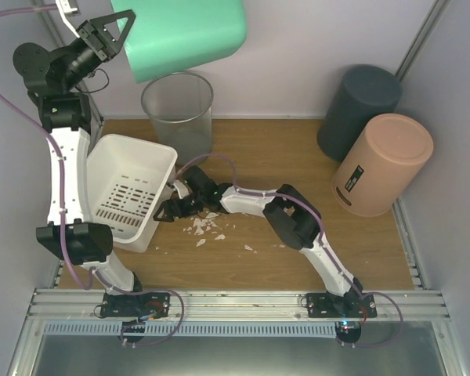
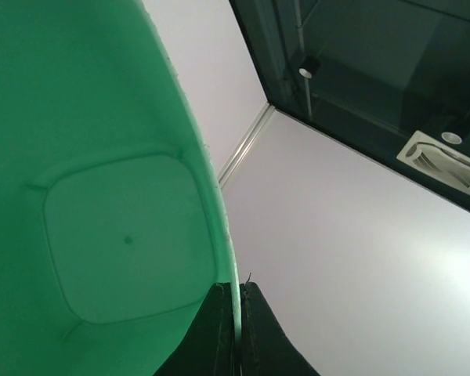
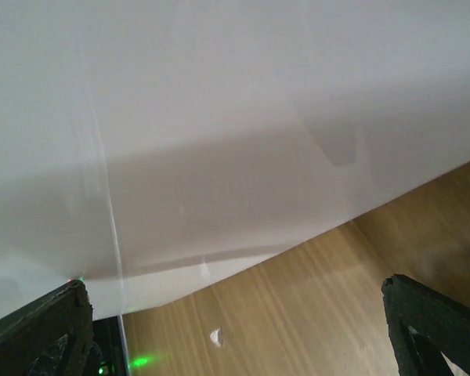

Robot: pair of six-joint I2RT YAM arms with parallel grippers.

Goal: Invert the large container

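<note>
The large green container [image 1: 188, 31] hangs in the air at the top of the view, above a clear bin. It is tipped on its side, with its mouth toward the left and its base toward the right. My left gripper [image 1: 117, 27] is shut on its rim. In the left wrist view the fingers [image 2: 219, 329] pinch the thin green wall [image 2: 102, 196], and the inside of the base shows. My right gripper [image 1: 166, 210] is low over the table, open and empty, right beside the white basket [image 1: 129, 192]. The basket's wall fills the right wrist view [image 3: 219, 117] between the spread jaws [image 3: 235, 313].
A clear bin [image 1: 178, 106] stands upright at the back, under the green container. A dark grey cylinder [image 1: 359, 110] and a tan one [image 1: 382, 163] stand at the right. White scraps [image 1: 207, 227] lie on the wooden table by the right gripper.
</note>
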